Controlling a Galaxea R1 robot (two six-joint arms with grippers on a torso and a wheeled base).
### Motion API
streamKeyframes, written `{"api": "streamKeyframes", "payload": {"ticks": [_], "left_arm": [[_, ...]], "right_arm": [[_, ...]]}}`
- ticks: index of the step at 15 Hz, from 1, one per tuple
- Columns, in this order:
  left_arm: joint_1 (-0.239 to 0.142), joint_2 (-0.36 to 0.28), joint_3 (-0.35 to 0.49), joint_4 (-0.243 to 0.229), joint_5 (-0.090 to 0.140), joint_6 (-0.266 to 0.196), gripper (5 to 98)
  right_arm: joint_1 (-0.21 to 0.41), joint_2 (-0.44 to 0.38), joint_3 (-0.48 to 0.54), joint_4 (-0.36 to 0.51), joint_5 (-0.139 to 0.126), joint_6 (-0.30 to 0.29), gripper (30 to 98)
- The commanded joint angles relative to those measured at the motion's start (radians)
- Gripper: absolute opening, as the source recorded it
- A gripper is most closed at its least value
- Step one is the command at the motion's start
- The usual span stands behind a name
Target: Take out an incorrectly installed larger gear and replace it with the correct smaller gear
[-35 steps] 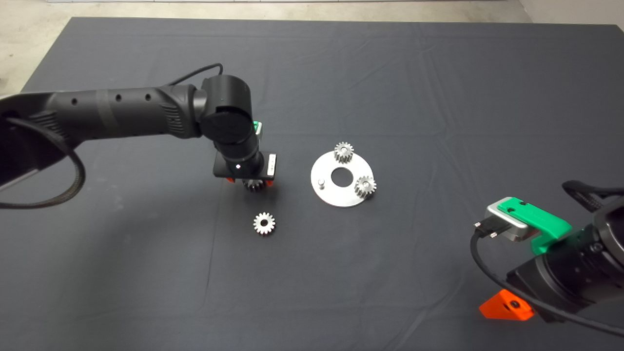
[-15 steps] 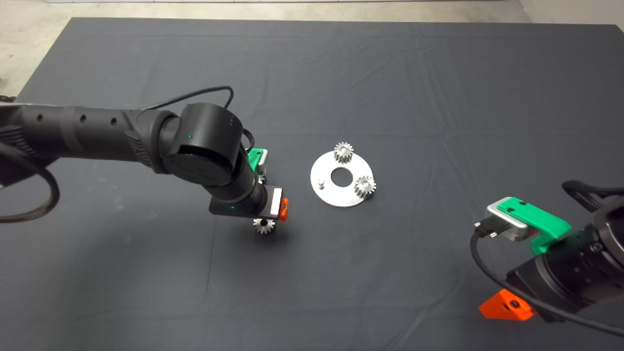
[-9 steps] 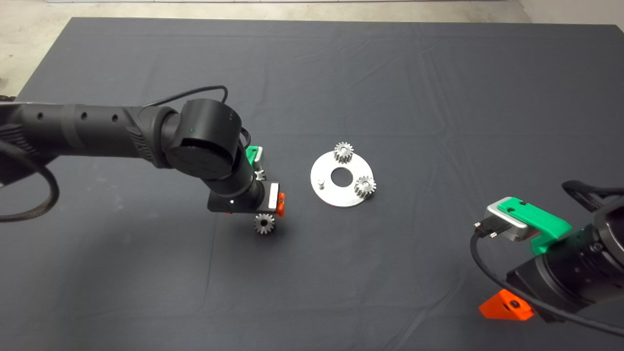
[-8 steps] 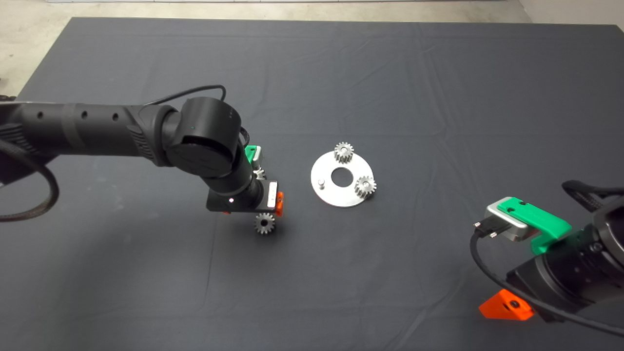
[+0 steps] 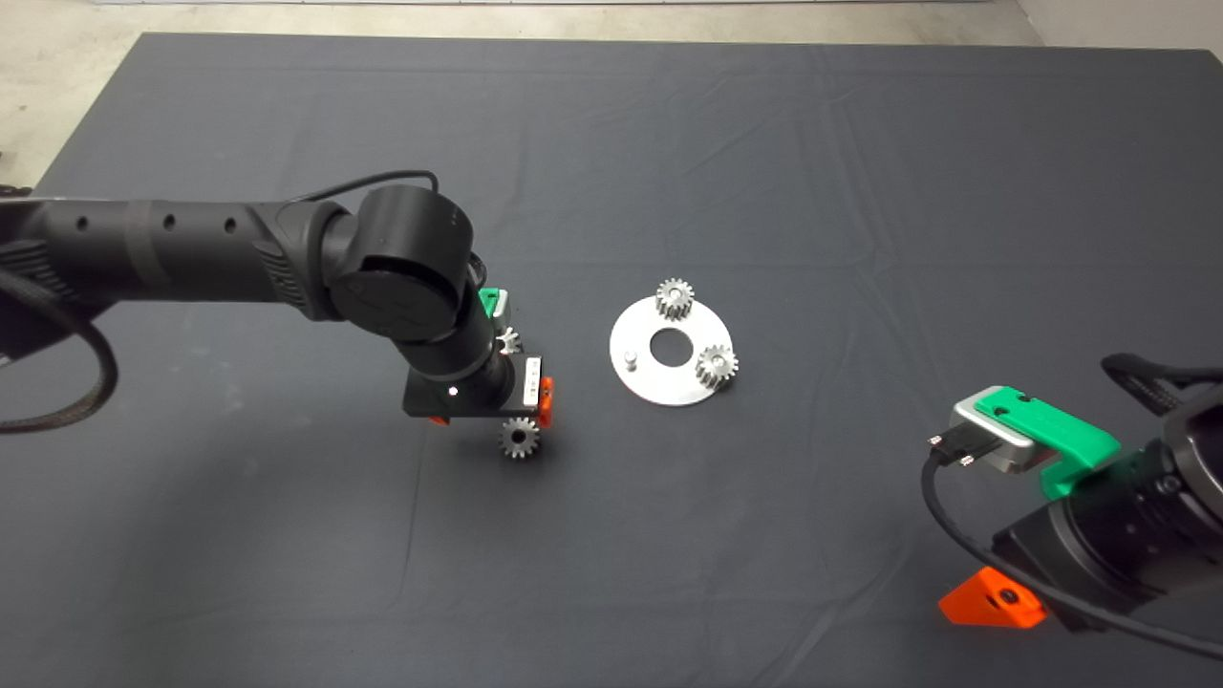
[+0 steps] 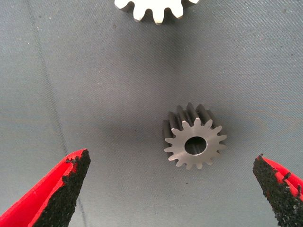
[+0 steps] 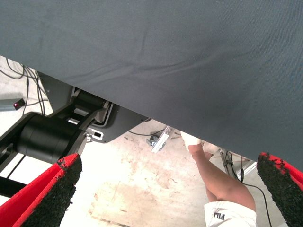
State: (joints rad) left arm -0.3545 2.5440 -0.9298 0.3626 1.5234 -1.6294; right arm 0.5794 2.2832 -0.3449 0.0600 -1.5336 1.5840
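The smaller gear (image 5: 519,438), pale silver with short teeth, lies flat on the mat near the round steel plate (image 5: 648,384). In the left wrist view the smaller gear (image 6: 194,143) sits between my left gripper's (image 6: 173,189) wide-open fingers, nearer one finger (image 6: 279,187), and touches neither. My left gripper (image 5: 492,413) hovers just over it. The larger gear (image 5: 507,339) lies on the mat, mostly hidden behind my left wrist; only its toothed edge (image 6: 154,9) shows in the left wrist view. The plate carries two small gears (image 5: 675,297) (image 5: 716,364) and one bare peg (image 5: 629,359).
My right gripper (image 5: 994,597) is parked, open and empty, at the lower right edge. Its wrist view shows the mat's edge, the robot's base and a person's leg (image 7: 215,182) beyond the mat.
My left gripper let go of the larger gear on the mat and moved toward the near side to the smaller gear. In the last second it shifted only slightly; the gears have not moved.
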Motion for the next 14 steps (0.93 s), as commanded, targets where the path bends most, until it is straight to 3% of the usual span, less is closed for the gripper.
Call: {"api": "streamKeyframes", "payload": {"ticks": [1, 6, 14], "left_arm": [[-0.005, 0.017, -0.012, -0.022, 0.014, -0.009, 88.4], [0.005, 0.034, -0.021, -0.036, 0.014, -0.009, 88.4], [0.049, 0.039, -0.058, -0.036, 0.009, 0.006, 88.4]], "right_arm": [[0.022, 0.002, 0.003, 0.028, -0.051, -0.003, 97.7], [0.023, 0.003, 0.002, 0.027, -0.048, -0.003, 97.7], [0.022, 0.002, 0.003, 0.028, -0.049, -0.002, 97.7]]}}
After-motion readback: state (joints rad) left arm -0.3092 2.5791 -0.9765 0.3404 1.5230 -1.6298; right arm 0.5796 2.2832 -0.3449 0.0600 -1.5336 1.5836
